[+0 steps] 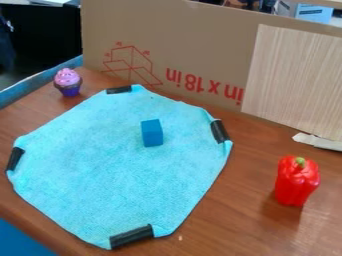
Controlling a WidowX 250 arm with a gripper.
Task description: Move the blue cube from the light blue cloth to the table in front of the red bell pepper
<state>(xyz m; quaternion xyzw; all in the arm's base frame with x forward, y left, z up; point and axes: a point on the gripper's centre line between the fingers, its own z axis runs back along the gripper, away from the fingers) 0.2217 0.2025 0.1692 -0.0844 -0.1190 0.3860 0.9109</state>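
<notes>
A blue block stands on a light-blue cloth, right of the cloth's middle and towards its back edge. The cloth lies spread on the brown table, with black tape strips at several of its corners. A red bell pepper with a green stem stands upright on the wood to the right of the cloth. At the back left, off the cloth, is a toy cupcake with pink frosting and a purple base.
A cardboard panel stands upright along the table's back side, with a pale wood-grain sheet on its right part. A torn white strip lies at its foot. The brown table has its edge at the lower left.
</notes>
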